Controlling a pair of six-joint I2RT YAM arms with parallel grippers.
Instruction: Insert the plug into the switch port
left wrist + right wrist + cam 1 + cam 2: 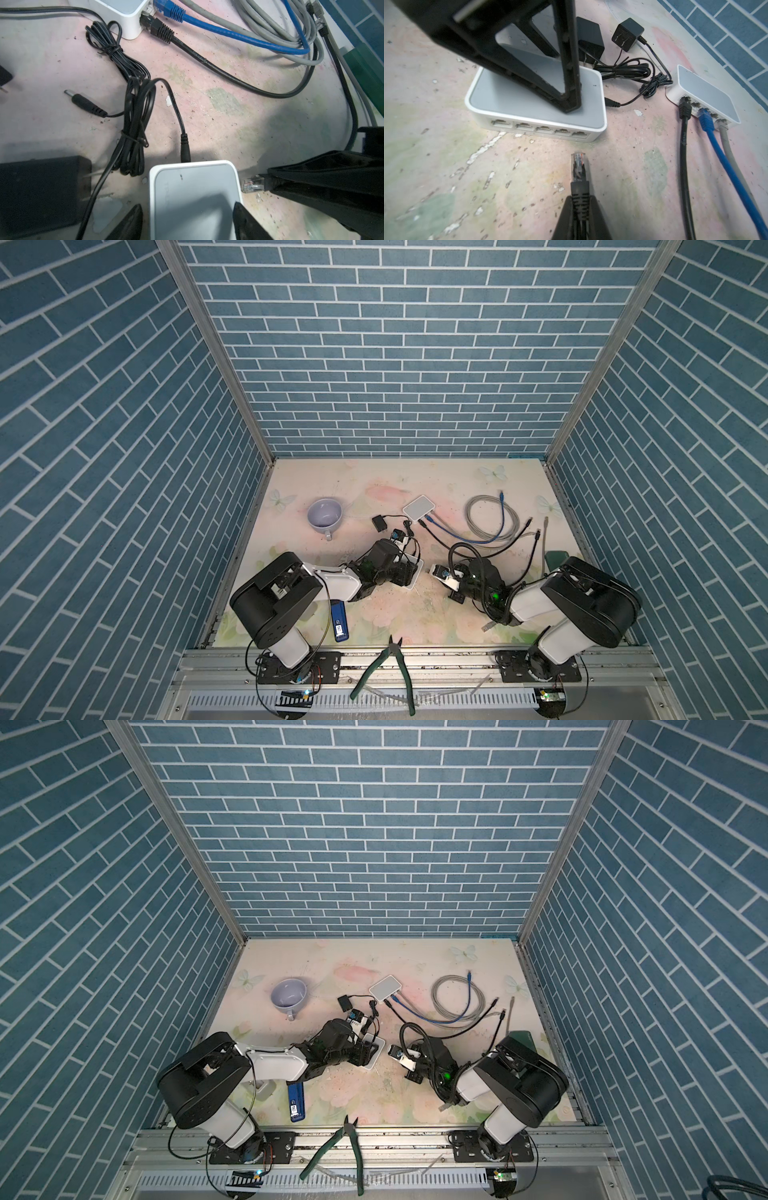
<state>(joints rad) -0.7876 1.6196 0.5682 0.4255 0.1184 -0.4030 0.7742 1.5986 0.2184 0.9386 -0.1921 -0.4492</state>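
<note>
The left gripper (187,220) straddles the near switch (533,108), bracing it; the right gripper (579,218), clenched on the plug (579,166), should advance toward 12 o'clock, level with a port.

A pale lavender ceramic cup (324,513) with a handle stands upright on the floral tabletop (374,614), well apart from a second white network switch (419,507) that has black, blue and grey cables plugged in. A grey coiled cable (492,518) lies beside it. A blue rectangular device (339,621) lies near green-handled pliers (392,668) at the front edge.
</note>
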